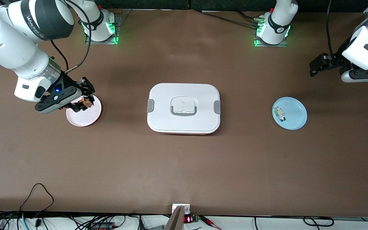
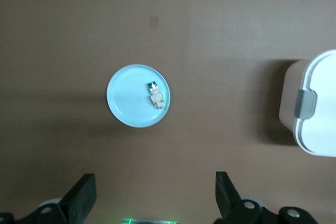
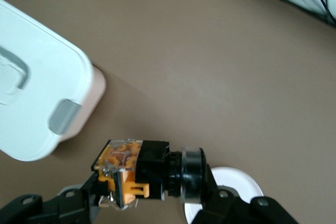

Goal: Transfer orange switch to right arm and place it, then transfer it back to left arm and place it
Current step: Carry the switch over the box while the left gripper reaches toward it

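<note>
We see right gripper clamped on orange switch over pink plate, left gripper spread wide, waiting nr table end, box mid-table between plates.

We see even overhead light on the matte brown table; soft shadows fringe the box and pink plate. Wrist views are mildly soft, and the orange switch slightly blurred.
</note>
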Action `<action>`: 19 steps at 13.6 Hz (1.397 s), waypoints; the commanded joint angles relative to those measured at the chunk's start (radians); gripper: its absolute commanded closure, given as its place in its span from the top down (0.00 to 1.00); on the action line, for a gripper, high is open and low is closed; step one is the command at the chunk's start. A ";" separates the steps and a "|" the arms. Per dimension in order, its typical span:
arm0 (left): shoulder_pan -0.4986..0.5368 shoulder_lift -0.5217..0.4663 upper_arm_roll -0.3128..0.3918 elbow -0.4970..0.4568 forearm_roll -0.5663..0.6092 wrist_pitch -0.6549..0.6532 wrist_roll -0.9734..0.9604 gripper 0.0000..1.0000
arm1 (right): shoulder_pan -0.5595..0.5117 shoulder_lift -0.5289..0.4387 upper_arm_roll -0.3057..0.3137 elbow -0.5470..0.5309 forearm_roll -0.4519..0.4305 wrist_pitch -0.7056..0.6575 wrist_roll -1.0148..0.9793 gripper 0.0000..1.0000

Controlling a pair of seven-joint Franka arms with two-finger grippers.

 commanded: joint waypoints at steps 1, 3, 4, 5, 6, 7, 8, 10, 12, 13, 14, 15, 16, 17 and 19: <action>-0.003 0.010 0.001 0.019 -0.031 -0.035 0.034 1.00 | 0.020 0.019 0.000 0.022 0.111 0.050 -0.141 0.28; 0.000 0.014 -0.005 0.016 -0.073 -0.056 0.036 1.00 | 0.023 0.028 0.000 0.023 0.284 0.061 -0.331 0.28; 0.005 0.019 -0.005 0.018 -0.116 -0.093 0.034 1.00 | 0.028 0.040 0.001 0.025 0.408 0.063 -0.452 0.28; 0.003 0.027 -0.005 0.019 -0.138 -0.131 0.034 1.00 | 0.037 0.052 0.000 0.040 0.503 0.067 -0.547 0.27; 0.008 0.027 -0.005 0.016 -0.196 -0.155 0.033 1.00 | 0.043 0.072 0.000 0.052 0.623 0.068 -0.686 0.27; 0.013 0.028 -0.004 0.007 -0.283 -0.158 0.024 1.00 | 0.045 0.078 0.000 0.054 0.727 0.068 -0.768 0.27; 0.014 0.039 -0.004 0.007 -0.360 -0.156 0.019 1.00 | 0.055 0.088 0.001 0.052 0.821 0.068 -0.836 0.27; 0.035 0.089 0.004 0.004 -0.570 -0.156 0.007 1.00 | 0.065 0.097 0.001 0.057 0.912 0.072 -0.968 0.26; 0.092 0.151 0.004 -0.004 -0.830 -0.152 -0.002 1.00 | 0.083 0.129 0.001 0.084 1.043 0.083 -1.155 0.26; 0.117 0.181 0.004 -0.004 -0.929 -0.149 -0.015 1.00 | 0.091 0.144 0.001 0.086 1.134 0.075 -1.245 0.23; 0.126 0.206 0.005 -0.005 -1.013 -0.143 -0.025 1.00 | 0.107 0.149 0.001 0.087 1.217 0.075 -1.318 0.20; 0.128 0.226 0.005 -0.011 -1.087 -0.126 -0.047 1.00 | 0.124 0.152 0.001 0.089 1.272 0.075 -1.346 0.20; 0.128 0.231 0.005 -0.034 -1.156 -0.077 -0.074 1.00 | 0.143 0.157 0.001 0.097 1.297 0.077 -1.349 0.20; 0.126 0.231 -0.002 -0.060 -1.222 -0.026 -0.116 1.00 | 0.166 0.169 0.001 0.113 1.316 0.084 -1.353 0.20; 0.100 0.231 -0.033 -0.083 -1.333 0.122 -0.186 1.00 | 0.207 0.207 0.000 0.155 1.409 0.087 -1.401 0.20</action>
